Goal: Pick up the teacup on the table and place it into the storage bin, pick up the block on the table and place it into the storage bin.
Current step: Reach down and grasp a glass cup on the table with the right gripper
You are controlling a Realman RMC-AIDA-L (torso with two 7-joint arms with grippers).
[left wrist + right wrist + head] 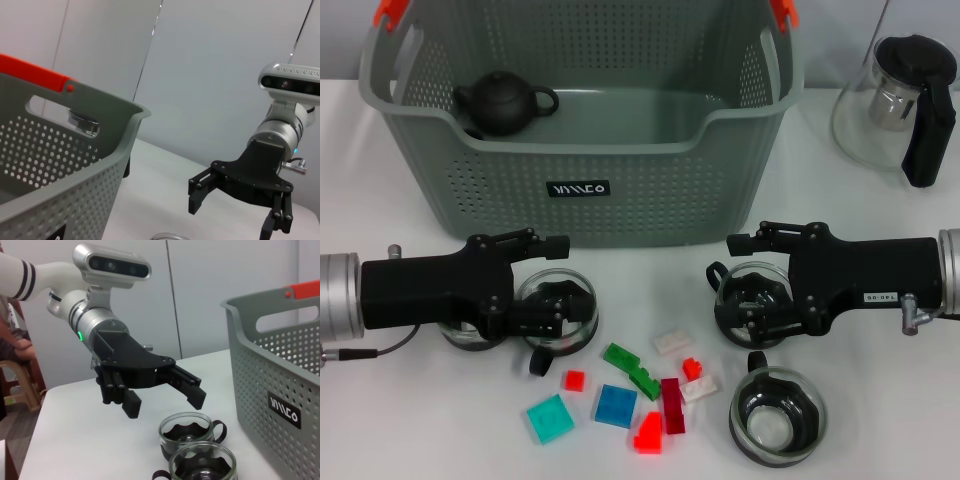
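Note:
The grey-green storage bin (580,180) stands at the back and holds a black teapot (502,103). My left gripper (556,312) hovers open just above a glass teacup (558,342); the right wrist view shows its jaws spread (165,402) over two teacups (191,432). My right gripper (760,310) is open above another glass teacup (728,300); it also shows in the left wrist view (232,217). A third teacup (778,418) stands at the front right. Several coloured blocks lie between the arms, among them a blue block (616,406) and a teal block (550,418).
A glass jug with a black lid (905,100) stands at the back right. A further glass cup (470,340) sits partly hidden under my left arm. Green (632,368), red (648,435) and white (672,342) blocks lie in the cluster.

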